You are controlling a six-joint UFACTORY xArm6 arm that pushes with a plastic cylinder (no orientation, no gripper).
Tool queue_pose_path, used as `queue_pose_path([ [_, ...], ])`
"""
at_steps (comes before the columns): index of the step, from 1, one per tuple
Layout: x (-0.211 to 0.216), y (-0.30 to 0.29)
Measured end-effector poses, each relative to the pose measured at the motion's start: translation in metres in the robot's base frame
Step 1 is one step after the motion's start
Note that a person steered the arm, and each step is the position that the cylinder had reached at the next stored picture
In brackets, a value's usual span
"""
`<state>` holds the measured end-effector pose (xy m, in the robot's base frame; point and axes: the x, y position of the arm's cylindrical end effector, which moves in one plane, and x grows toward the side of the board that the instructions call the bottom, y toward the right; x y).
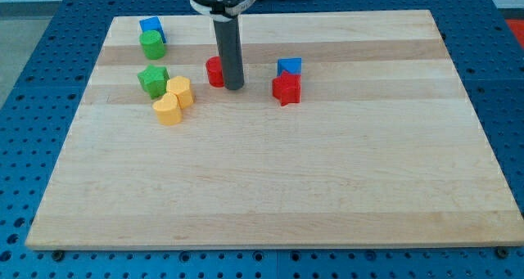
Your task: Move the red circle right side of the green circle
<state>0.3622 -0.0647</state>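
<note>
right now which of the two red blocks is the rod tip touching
The red circle, right against my tip on its left. The red star-shaped block sits apart, off to the view's right.

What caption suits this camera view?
My tip touches the red circle block's right side, with the green circle block at upper left.

two red blocks [214, 71] [286, 89], two green [151, 44] [152, 80], two blue [151, 25] [289, 66], two yellow [180, 92] [167, 110]
</note>
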Motion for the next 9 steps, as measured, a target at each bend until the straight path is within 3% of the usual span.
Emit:
queue_pose_path([
  [6, -0.049, -0.104],
  [9, 0.068, -0.005],
])
